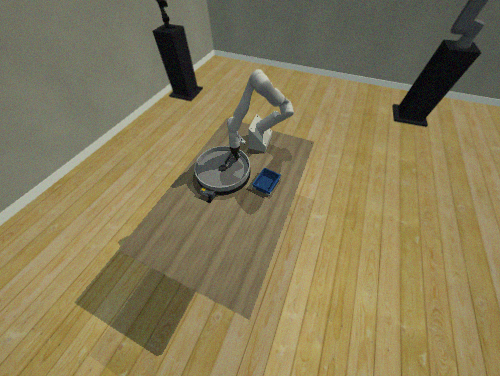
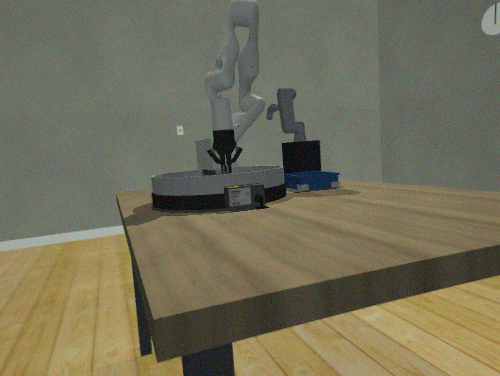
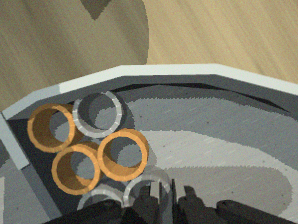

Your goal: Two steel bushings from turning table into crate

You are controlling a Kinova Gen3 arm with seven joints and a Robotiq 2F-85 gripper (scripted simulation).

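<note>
My gripper [image 3: 166, 192] is down inside the round grey turning table [image 1: 222, 169], shut on the wall of a steel bushing [image 3: 150, 187] at the bottom of the wrist view. A second steel bushing [image 3: 99, 199] lies just left of it, half hidden by my fingers. A third steel bushing [image 3: 98, 114] stands by the table's rim. Three orange bushings [image 3: 122, 154], [image 3: 75, 170], [image 3: 49, 127] cluster between them. In the exterior view the gripper [image 2: 225, 162] reaches down behind the turning table's rim [image 2: 218, 186]. The blue crate [image 1: 266, 181] sits right of the turning table.
The turning table has a raised rim and a small control box [image 2: 244, 196] at its front. The arm's white base [image 1: 260, 134] stands behind the turning table. The crate also shows in the exterior view [image 2: 311, 180]. Two black pedestals [image 1: 176, 62], [image 1: 434, 82] stand far off on the floor.
</note>
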